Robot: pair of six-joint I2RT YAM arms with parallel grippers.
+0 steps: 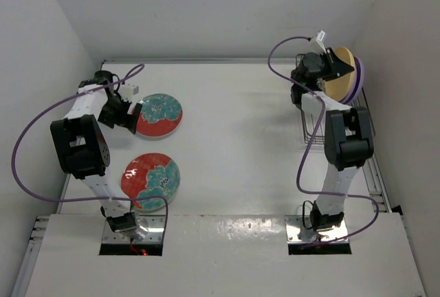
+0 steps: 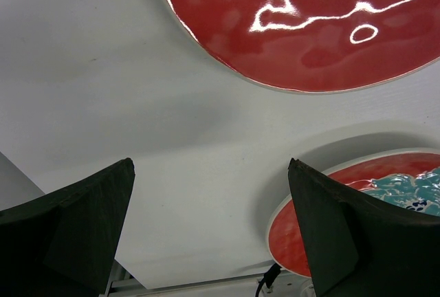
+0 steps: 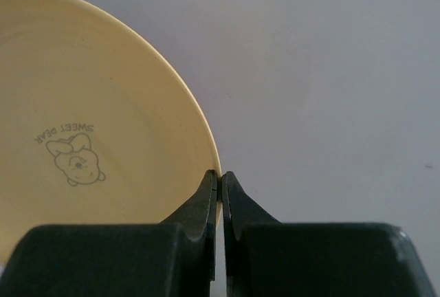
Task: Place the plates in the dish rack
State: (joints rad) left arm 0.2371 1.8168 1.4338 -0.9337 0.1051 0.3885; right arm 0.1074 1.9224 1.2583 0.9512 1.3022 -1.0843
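Note:
Two red plates with a teal floral pattern lie flat on the left of the table, one farther [image 1: 159, 115] and one nearer [image 1: 150, 180]. My left gripper [image 1: 132, 115] is open and empty, at the far plate's left edge. In the left wrist view it [image 2: 210, 166] hangs over bare table between the two red plates [image 2: 309, 29] [image 2: 371, 194]. My right gripper [image 1: 328, 70] is shut on the rim of a cream plate [image 1: 342, 77], held upright over the far end of the dish rack [image 1: 306, 128]. The right wrist view shows the pinch [image 3: 219, 173] on that plate [image 3: 82, 118]. A lilac plate [image 1: 359, 80] stands just behind it.
The dish rack runs along the right wall and is mostly hidden by my right arm. White walls close in the table on the left, back and right. Purple cables loop off both arms.

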